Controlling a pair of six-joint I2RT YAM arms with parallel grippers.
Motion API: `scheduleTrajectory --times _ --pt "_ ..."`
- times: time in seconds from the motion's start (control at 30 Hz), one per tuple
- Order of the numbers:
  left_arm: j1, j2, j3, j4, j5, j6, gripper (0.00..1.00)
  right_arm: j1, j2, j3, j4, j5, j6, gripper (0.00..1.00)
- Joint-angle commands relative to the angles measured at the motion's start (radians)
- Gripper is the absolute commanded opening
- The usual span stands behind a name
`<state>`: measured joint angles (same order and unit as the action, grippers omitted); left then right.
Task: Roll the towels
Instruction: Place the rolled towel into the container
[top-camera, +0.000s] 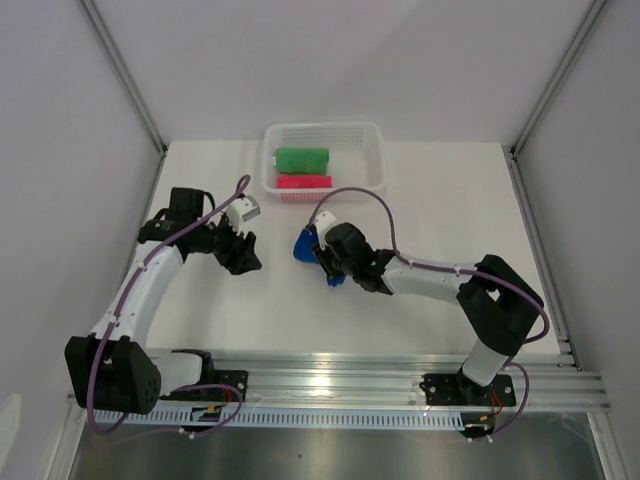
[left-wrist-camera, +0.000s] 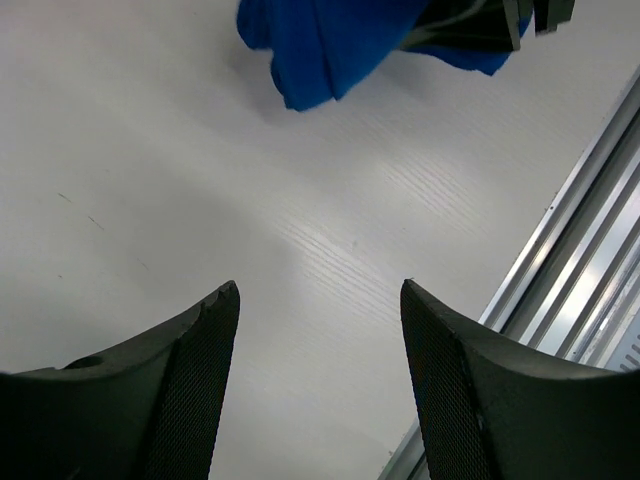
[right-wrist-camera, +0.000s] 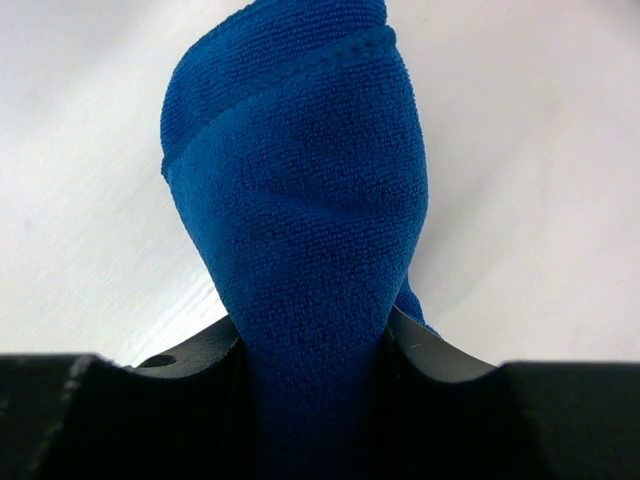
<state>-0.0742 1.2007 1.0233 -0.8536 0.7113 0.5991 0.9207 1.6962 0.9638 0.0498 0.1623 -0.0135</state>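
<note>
The royal blue towel (right-wrist-camera: 300, 200) is bunched into a thick roll between the fingers of my right gripper (right-wrist-camera: 312, 345), which is shut on it. From above, the blue towel (top-camera: 305, 245) pokes out left of that right gripper (top-camera: 328, 258) near the table's middle. A rolled green towel (top-camera: 302, 159) and a rolled pink towel (top-camera: 304, 182) lie in the white mesh basket (top-camera: 372, 160) at the back. My left gripper (top-camera: 240, 250) hangs open to the left of the blue towel (left-wrist-camera: 320, 45), with only bare table between its fingertips (left-wrist-camera: 225, 300).
Aluminium rails (top-camera: 380, 380) run along the near table edge, also showing in the left wrist view as a rail (left-wrist-camera: 580, 270) on the right. White walls close in the table on three sides.
</note>
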Motion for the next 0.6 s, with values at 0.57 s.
scheduleTrajectory --times 0.57 --pt "0.033 -0.056 -0.023 0.065 -0.036 -0.085 0.68 -0.335 0.568 1.113 -0.119 0.288 -0.043 0.07"
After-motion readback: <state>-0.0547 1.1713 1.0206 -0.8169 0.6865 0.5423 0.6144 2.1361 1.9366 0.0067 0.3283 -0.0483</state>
